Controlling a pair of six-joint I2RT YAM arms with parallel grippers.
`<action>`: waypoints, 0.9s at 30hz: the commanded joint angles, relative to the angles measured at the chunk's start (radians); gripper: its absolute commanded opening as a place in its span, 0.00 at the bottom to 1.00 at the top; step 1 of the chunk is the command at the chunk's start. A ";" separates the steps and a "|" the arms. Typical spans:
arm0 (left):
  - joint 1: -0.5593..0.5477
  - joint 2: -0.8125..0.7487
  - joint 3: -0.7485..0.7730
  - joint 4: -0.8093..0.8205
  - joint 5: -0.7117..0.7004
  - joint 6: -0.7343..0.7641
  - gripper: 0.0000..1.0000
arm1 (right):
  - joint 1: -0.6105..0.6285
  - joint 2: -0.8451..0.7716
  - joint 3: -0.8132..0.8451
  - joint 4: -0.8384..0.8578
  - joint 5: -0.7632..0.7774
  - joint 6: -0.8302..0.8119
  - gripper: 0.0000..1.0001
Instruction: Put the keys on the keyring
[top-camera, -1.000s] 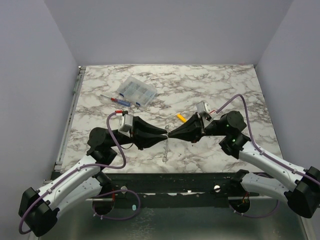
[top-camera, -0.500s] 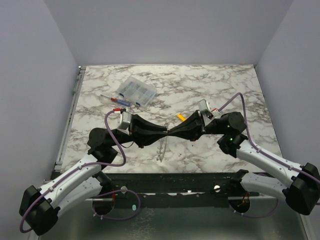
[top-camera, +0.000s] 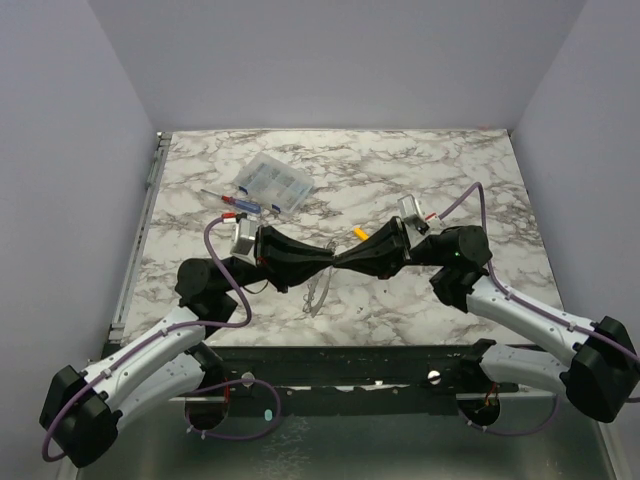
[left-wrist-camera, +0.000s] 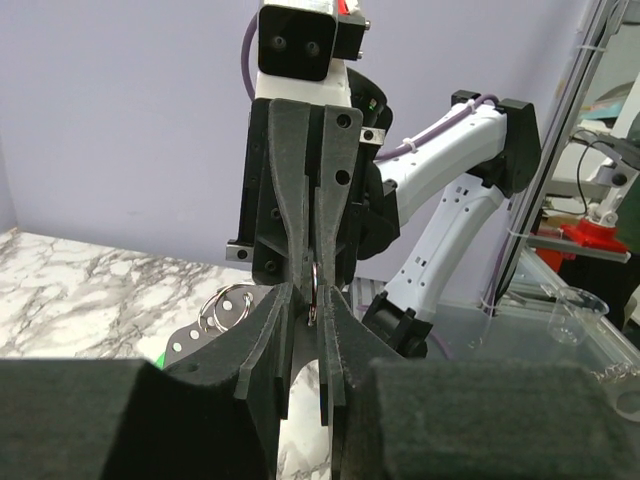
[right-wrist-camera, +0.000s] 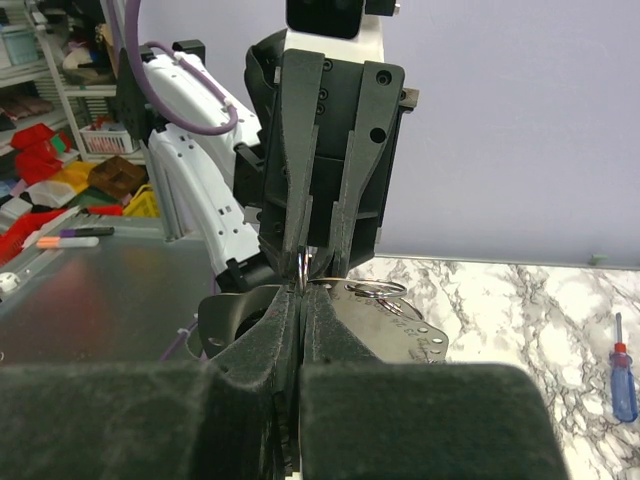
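Keyring (left-wrist-camera: 313, 288) is pinched in my right gripper (right-wrist-camera: 300, 293); left gripper (left-wrist-camera: 307, 306) just narrowed around it, tiny gap left, handover's close.

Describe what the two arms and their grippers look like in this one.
The left arm and right arm match: white shells on the lower links, black joints and forearms. The left gripper and right gripper are matte black with two tapered fingers, each carrying a white camera box. Purple cables loop alongside both arms.
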 joint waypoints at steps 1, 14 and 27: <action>-0.001 0.031 -0.016 0.043 -0.023 -0.048 0.20 | 0.010 0.029 -0.006 0.110 -0.021 0.043 0.01; 0.002 0.058 -0.012 0.081 -0.017 -0.078 0.00 | 0.013 0.076 -0.015 0.219 -0.042 0.110 0.01; 0.042 0.062 0.045 -0.077 -0.017 -0.004 0.00 | 0.014 0.005 -0.005 -0.014 -0.011 -0.026 0.34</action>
